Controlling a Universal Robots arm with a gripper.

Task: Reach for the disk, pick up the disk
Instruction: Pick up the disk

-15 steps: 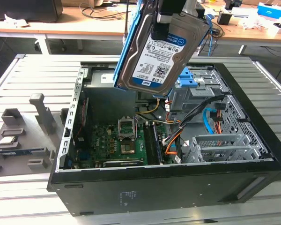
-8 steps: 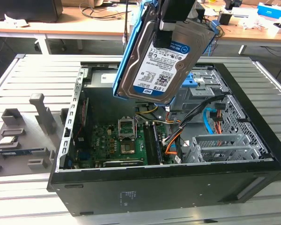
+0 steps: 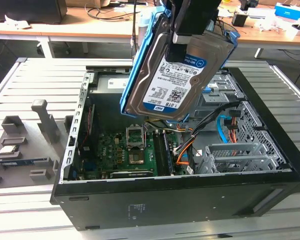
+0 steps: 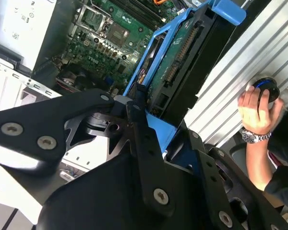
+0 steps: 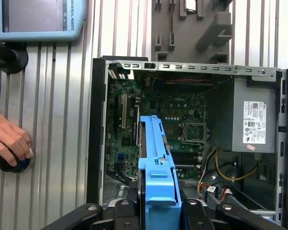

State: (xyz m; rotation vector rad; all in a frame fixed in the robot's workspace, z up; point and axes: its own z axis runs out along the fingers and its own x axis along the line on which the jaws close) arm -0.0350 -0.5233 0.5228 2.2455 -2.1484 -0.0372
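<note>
We see the disk lifted clear above the open computer case, hanging over the motherboard side. Silver metal body, blue-and-white label facing outward, blue plastic rail wrapped round its edges. It's tilted steeply, nearly on edge. In the first wrist view the rail runs edge-on.

I see the disk hanging in the air above the open computer case, tilted, label side facing the camera. The gripper comes down from the top edge and clamps the disk at its upper end. The blue side rail runs along the disk's edge toward the exterior view's left. Below it, inside the case, lies the green motherboard, with orange and blue cables toward the exterior view's right. Grey stand blocks sit on the slatted metal table, left of the case. Wooden desks stand behind.
</note>
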